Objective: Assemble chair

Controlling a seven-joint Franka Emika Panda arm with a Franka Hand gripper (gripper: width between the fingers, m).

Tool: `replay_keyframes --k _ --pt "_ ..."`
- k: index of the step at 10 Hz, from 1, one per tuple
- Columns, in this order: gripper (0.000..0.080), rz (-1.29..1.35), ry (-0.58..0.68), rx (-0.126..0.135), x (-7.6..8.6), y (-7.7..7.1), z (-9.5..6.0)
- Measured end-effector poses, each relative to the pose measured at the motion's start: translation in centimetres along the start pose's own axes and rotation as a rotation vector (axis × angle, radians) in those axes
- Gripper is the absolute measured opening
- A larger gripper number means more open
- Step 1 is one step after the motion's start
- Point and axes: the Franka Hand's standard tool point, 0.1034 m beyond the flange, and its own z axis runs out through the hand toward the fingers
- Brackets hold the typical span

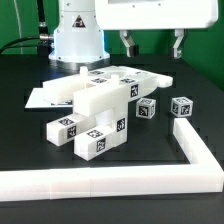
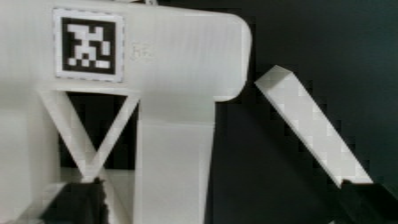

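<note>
Currently the hand (image 1: 153, 47) hangs above the middle of the black worktop (image 1: 30, 150), toward the exterior view's right. Its two fingers (image 1: 128, 44) are spread wide with nothing between them, and it touches no part.

The chair (image 1: 103, 108) lies lower down and toward the exterior view's left, about the middle of the worktop. It is a chunky white cluster of parts packed close together. A flat slab (image 1: 125, 76) sits on its far side, and two tagged blocks (image 1: 68, 128) jut toward the near left.

Two small cubes (image 1: 147, 109), each with a black-and-white tag, sit loose just beside the cluster on the exterior view's right. They are near each other but apart, the second one (image 1: 182, 106) farther right.

A thin marker board (image 1: 50, 97) lies flat on the exterior view's left, next to the cluster. A long white border rail (image 1: 100, 181) runs along the near side and turns up the right.

The wrist view shows a rounded white block (image 2: 178, 70) bearing a tag (image 2: 86, 40) close to the camera. A slanted white strip (image 2: 311, 125) lies beside it; which part that strip is I cannot tell.
</note>
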Motion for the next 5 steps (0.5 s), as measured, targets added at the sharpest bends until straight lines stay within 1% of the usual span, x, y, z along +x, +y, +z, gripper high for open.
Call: replay_keyframes --k 1,2,4,5 --pt "0.0648 0.0 0.0 0.0 -0.2 0.0 0.0" --pt "0.0648 0.02 0.004 0.005 -1.4 -0.3 0.2" --pt "0.0648 0.012 -0.004 -0.002 -4.7 -0.4 1.1" --pt "0.0648 0.028 -0.01 -0.012 -6.3 -0.6 1.7"
